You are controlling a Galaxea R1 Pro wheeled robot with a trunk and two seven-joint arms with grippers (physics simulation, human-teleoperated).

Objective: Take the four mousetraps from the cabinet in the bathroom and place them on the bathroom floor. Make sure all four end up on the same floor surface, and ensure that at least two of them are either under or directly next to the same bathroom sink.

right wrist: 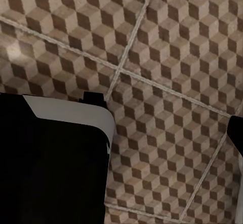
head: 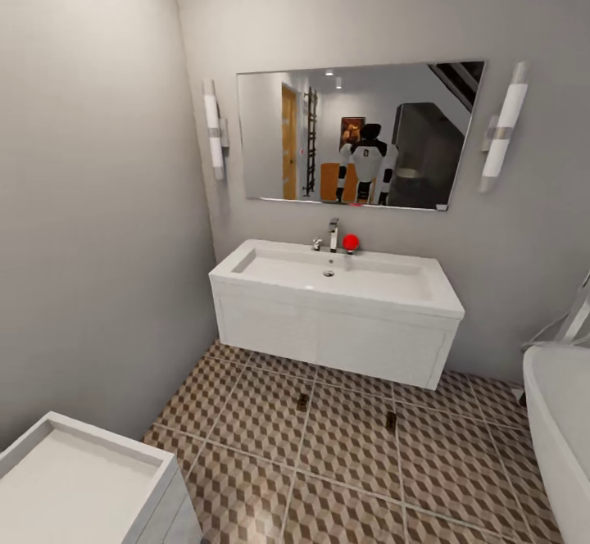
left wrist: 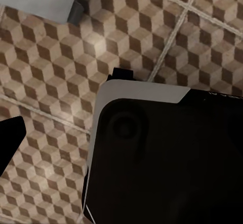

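Two mousetraps lie on the patterned bathroom floor [head: 344, 454] in front of the sink [head: 336, 275]: one [head: 302, 402] towards the vanity's middle, the other [head: 391, 420] further right. Both are small dark flat boards, just out from under the vanity's front edge. The other mousetraps are out of view. The mirror [head: 356, 136] reflects me and an orange-brown cabinet front behind me. In the left wrist view a dark fingertip [left wrist: 9, 138] hangs over the tiles; in the right wrist view another dark fingertip [right wrist: 236, 133] shows at the frame edge. Nothing is seen held.
A white drawer unit with a tray-like top [head: 78, 478] stands at the near left. A white bathtub rim [head: 557, 421] curves along the right. A red ball [head: 351, 242] sits by the chrome tap [head: 333, 234]. My dark base [left wrist: 167, 158] shows in both wrist views.
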